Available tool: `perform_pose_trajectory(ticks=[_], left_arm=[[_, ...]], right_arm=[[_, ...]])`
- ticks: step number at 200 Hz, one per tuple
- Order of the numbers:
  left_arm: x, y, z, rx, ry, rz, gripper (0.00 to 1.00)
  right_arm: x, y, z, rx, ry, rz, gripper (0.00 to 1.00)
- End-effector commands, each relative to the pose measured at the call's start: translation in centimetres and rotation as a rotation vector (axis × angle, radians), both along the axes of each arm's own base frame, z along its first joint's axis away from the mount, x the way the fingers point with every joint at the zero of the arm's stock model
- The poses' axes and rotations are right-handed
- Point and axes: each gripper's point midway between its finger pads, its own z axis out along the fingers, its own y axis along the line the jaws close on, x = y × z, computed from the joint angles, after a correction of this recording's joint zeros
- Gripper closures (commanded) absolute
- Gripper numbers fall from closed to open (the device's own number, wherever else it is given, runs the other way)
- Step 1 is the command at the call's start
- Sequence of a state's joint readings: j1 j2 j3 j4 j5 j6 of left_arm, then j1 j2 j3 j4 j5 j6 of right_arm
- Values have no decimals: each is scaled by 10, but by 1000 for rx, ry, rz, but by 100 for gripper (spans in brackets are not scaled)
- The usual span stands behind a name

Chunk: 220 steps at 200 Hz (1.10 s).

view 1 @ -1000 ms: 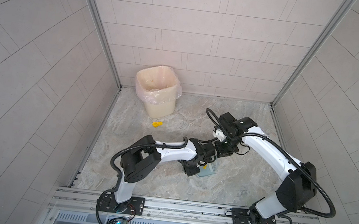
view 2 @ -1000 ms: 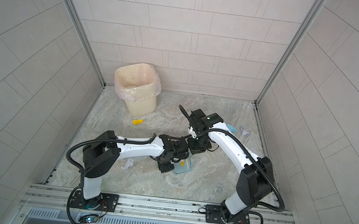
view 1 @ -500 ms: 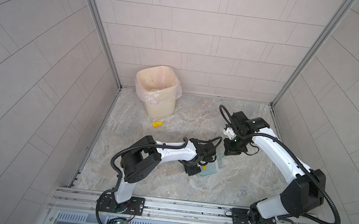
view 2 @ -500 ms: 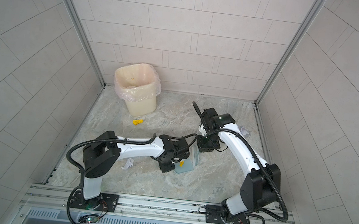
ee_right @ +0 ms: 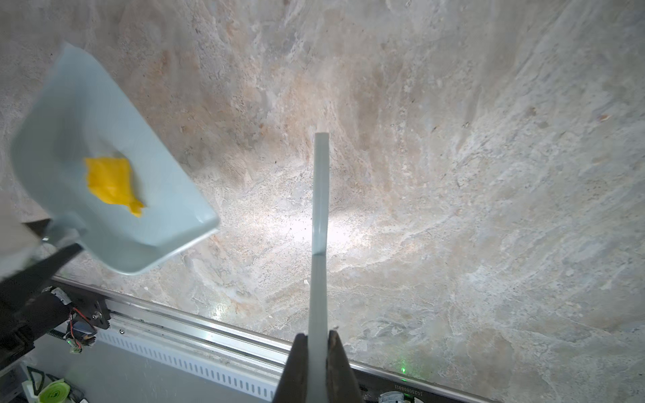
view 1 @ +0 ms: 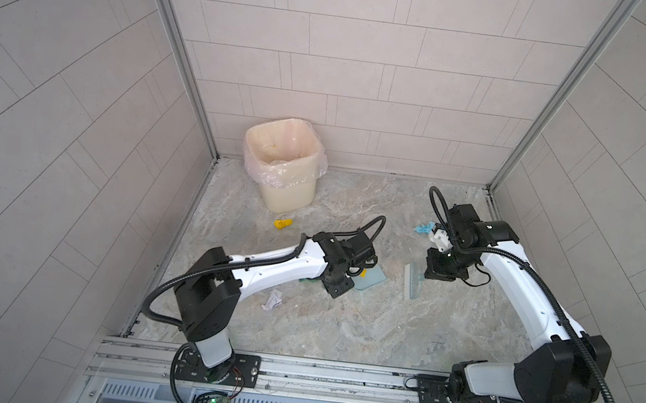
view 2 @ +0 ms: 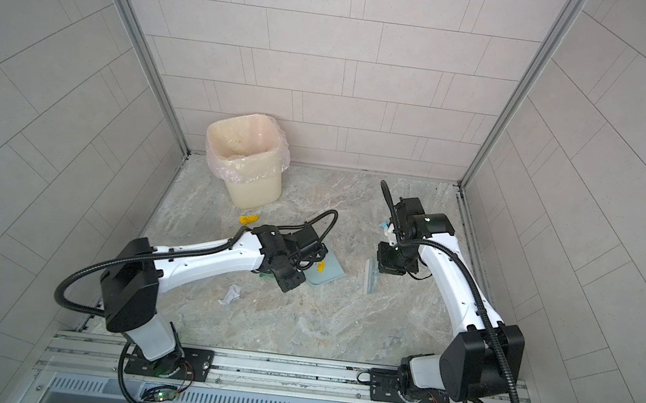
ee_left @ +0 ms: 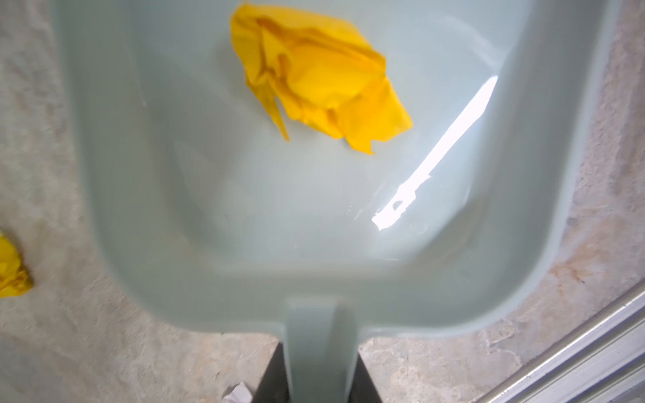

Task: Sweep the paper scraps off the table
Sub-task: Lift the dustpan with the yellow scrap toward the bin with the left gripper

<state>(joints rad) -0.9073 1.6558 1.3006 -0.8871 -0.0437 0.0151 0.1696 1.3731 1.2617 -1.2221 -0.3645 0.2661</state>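
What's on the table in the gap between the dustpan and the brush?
Nothing. The stretch of table between the dustpan and the brush is bare stone, seen best in the right wrist view; both top views agree.

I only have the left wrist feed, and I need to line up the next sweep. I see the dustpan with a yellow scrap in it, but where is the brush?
Observer: The brush is clear of the dustpan, off to its right in both top views. The right gripper is shut on its handle.
Operator: Any scraps on that side?
Observer: Yes, a light blue scrap lies on the table behind the brush, toward the back wall.
Operator: And the bin?
Observer: The bin stands in the back left corner of the table.
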Motion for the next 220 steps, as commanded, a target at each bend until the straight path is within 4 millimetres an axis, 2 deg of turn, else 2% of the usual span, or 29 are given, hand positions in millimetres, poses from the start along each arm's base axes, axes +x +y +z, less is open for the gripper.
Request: perform_pose_trajectory(ticks=[1, 46, 101, 172, 220], left_arm=[[11, 24, 36, 4, -40, 89, 100], [38, 70, 107, 34, -167, 238, 100], [66, 132, 167, 24, -265, 442, 100], [86, 217, 203, 47, -352, 682, 100], [112, 256, 223, 7, -394, 809, 100]], right_arm=[[-5, 4, 0, 35, -1, 12, 100], [-3, 7, 1, 56, -6, 18, 100], [-2, 7, 5, 74, -17, 19, 100], [-3, 6, 5, 89, -23, 6, 100], [-3, 6, 6, 96, -25, 4, 100]])
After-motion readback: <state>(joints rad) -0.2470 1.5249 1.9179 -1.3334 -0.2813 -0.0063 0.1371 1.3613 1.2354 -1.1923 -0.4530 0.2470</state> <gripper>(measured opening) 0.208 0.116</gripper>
